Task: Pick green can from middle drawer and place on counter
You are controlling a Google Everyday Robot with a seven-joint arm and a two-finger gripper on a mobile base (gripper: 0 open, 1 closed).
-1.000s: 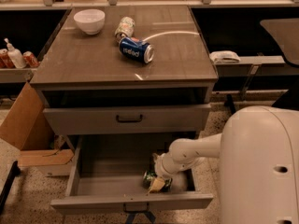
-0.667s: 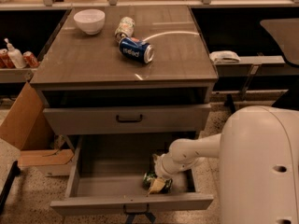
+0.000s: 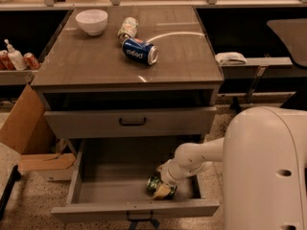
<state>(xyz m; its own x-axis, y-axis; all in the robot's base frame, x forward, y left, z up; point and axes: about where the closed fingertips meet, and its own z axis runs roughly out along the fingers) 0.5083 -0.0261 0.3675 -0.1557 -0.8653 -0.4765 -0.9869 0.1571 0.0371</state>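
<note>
The green can (image 3: pixel 154 183) lies in the front right part of the open middle drawer (image 3: pixel 115 176), near its front panel (image 3: pixel 96 212). My gripper (image 3: pixel 164 188) is down inside the drawer, right at the can, at the end of my white arm (image 3: pixel 196 157), which reaches in from the right. The gripper covers part of the can. The counter (image 3: pixel 96 61) is the grey-brown top of the cabinet, above the drawers.
On the counter stand a white bowl (image 3: pixel 91 21), a pale can (image 3: pixel 127 28) on its side and a blue can (image 3: pixel 139 51) on its side. A closed drawer (image 3: pixel 132 122) sits above the open one. A cardboard box (image 3: pixel 29 138) stands left. My white body (image 3: pixel 266 171) fills the right.
</note>
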